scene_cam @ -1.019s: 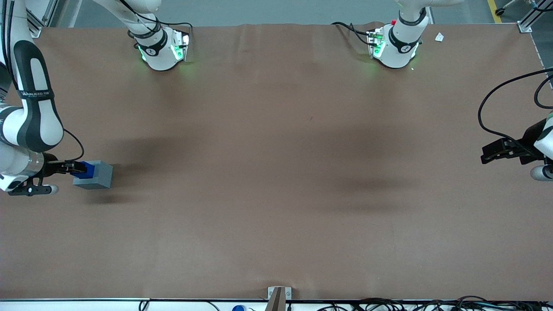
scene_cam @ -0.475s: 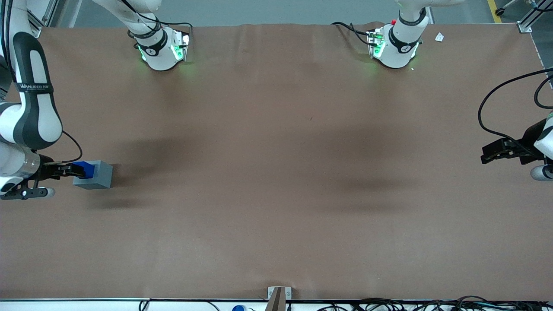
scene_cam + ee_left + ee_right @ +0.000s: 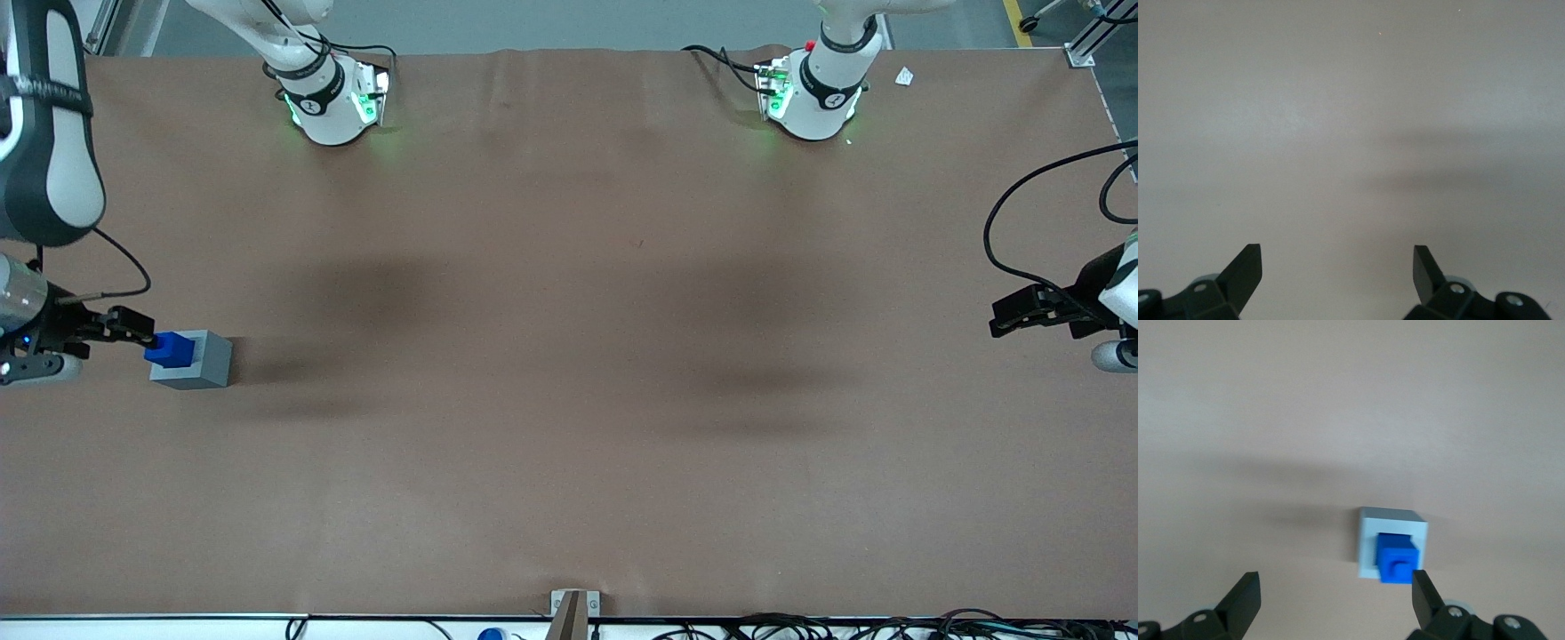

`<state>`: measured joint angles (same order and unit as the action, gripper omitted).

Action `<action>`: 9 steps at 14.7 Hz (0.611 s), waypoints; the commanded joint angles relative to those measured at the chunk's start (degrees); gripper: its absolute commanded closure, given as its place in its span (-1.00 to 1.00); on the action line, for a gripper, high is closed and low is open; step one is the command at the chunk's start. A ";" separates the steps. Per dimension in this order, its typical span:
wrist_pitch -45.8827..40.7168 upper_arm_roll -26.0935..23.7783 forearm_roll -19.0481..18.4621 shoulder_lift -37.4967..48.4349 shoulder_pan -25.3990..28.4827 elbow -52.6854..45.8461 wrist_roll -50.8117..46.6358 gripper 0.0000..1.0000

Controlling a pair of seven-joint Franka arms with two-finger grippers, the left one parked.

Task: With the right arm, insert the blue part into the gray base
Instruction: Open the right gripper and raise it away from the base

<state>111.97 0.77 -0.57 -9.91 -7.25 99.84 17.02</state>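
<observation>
You see the blue part [image 3: 170, 348] seated in the top of the gray base [image 3: 197, 360] at the working arm's end of the brown table [image 3: 569, 356]; in the front view the part stands proud of the base's top face, and the base rests flat on the table. The right arm [image 3: 44, 124] rises along that same edge of the front view; its pincer [image 3: 133, 326] sits just beside the blue part, above the table, and from this angle you cannot judge how far the fingers stand apart, nor whether a fingertip touches the part.

The right wrist view settles the first point: the pincer [image 3: 1335, 595] is spread wide, one fingertip [image 3: 1243, 592] well clear of the block and the other close by the blue part [image 3: 1397, 559]; nothing is held between them. That view also looks down onto the gray base [image 3: 1368, 543] and shows you the blue part inside the gray rim, with its smaller raised stub on top; the front view shows neither the rim all round nor the stub clearly.
</observation>
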 commanded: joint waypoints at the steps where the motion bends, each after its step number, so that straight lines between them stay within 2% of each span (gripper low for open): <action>1: -1.93 0.02 1.53 3.84 2.32 1.50 -3.56 -1.00; 6: -6.06 0.02 1.45 7.45 6.01 1.24 -7.61 -1.00; 9: -9.38 0.11 1.01 7.37 6.63 -2.96 -8.49 -1.00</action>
<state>105.78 0.52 0.14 -3.52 -1.24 99.13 10.11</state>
